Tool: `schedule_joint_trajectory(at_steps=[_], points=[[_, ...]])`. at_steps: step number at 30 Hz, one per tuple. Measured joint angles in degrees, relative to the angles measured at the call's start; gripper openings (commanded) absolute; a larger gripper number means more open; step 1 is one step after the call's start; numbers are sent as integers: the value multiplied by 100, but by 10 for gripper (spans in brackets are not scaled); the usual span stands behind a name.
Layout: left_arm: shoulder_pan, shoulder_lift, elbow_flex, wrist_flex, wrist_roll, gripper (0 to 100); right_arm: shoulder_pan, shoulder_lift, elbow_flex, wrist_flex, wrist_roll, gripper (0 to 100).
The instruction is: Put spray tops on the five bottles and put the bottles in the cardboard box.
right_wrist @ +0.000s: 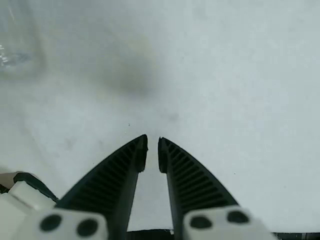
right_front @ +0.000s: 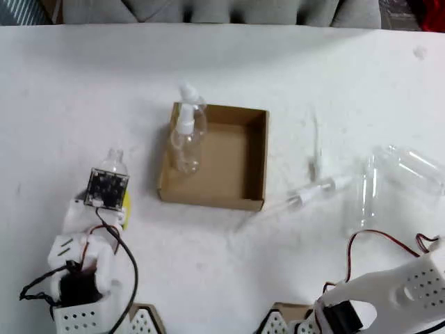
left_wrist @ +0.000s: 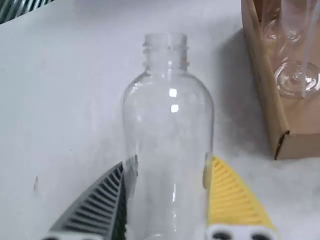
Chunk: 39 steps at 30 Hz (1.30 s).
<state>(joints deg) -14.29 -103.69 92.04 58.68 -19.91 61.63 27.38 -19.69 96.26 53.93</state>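
My left gripper (left_wrist: 170,175) is shut on a clear uncapped bottle (left_wrist: 167,130), which is held between the grey and yellow fingers near the table's left side (right_front: 113,162). The cardboard box (right_front: 254,160) stands mid-table. Two bottles with spray tops (right_front: 186,132) are inside it along its left wall. Right of the box lie a loose spray top (right_front: 316,189) with its tube, a second thin tube (right_front: 314,142), and clear bottles (right_front: 410,168) on their sides. My right gripper (right_wrist: 152,150) is shut with nothing in it, low over bare table at the front right.
The right arm's white body (right_front: 393,296) and its red and black wires (right_front: 375,236) sit at the front right corner. A corner of the box (left_wrist: 280,140) lies close beside the held bottle. A clear bottle's edge (right_wrist: 12,45) shows near my right gripper.
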Motion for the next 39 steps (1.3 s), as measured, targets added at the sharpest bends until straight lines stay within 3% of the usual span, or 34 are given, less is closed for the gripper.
schedule_joint_trajectory(at_steps=[8,20,25,33,39], points=[[-299,422,-35,53,18,20,-185,-659,1451,-774,0,15],[-316,4343,-2215,-229,18,20,-457,-905,1873,-1196,0,15],[-123,6303,-2664,-730,18,22,-457,-905,2101,-1459,0,15],[0,8914,-3657,-1108,993,244,-457,-905,2400,-1987,0,15],[0,9240,-3938,-1108,1134,264,-457,-905,2400,-2004,0,15]])
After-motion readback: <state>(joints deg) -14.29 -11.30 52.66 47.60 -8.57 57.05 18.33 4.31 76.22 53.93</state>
